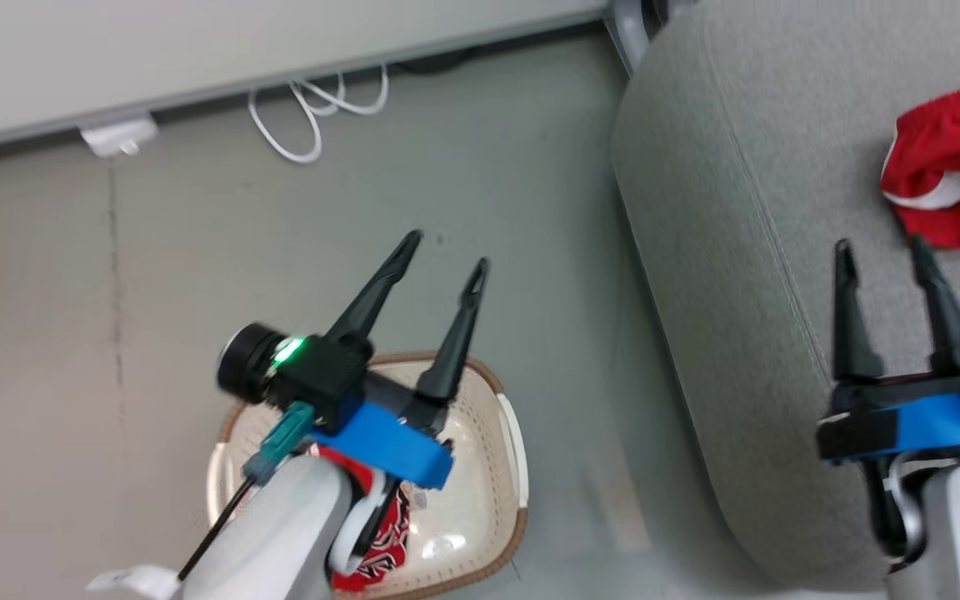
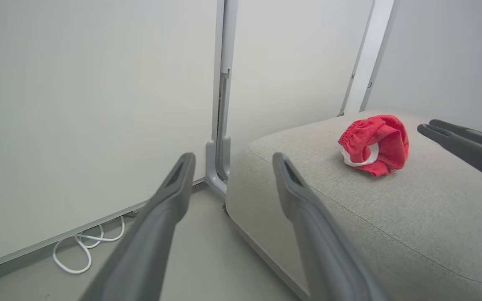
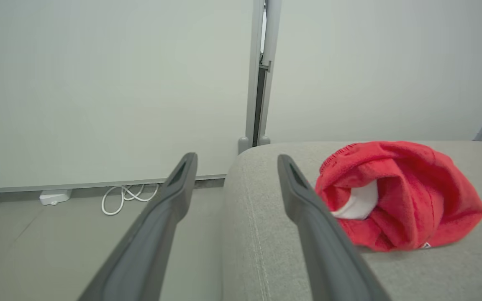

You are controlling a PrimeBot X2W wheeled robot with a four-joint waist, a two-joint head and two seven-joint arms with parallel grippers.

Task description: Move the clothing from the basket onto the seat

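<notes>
Basket (image 1: pixel 492 385) at lower centre of the head view, standing on the grey-green floor (image 1: pixel 197 267); cream perforated walls, brown rim. Inside it, toward its lower left, a patterned garment (image 1: pixel 387 533): red with dark-and-white trim, partly hidden under the pale forearm (image 1: pixel 280 533) of the left arm.

Above the basket in the frame, left tool (image 1: pixel 447 252), fingers spread well apart and pointing toward the upper right, nothing between them. Green light (image 1: pixel 288 350) lit on the dark housing at its wrist. In the left wrist view the same two fingers rise from the bottom edge and frame the floor and the near corner of the seat; the gap is empty.

The seat (image 1: pixel 738 208) occupies the right side of the head view, grey woven fabric with a stitched seam, apart from the basket with a strip of floor between. A crumpled garment (image 1: pixel 951 179), red with a white band, lies on the seat at the upper right edge of the frame. In the right wrist view it sits right of centre, just past the right-hand finger.

At lower right of the head view, right tool (image 1: pixel 880 246) over the seat, fingers parted and pointing up the frame, holding nothing. Its tips are near the crumpled garment, not touching.

White cable (image 1: pixel 313 108) looped on the floor at upper centre, along the base of a pale wall panel (image 1: pixel 197 50). Small white plug block (image 1: pixel 120 137) to the left of it.
</notes>
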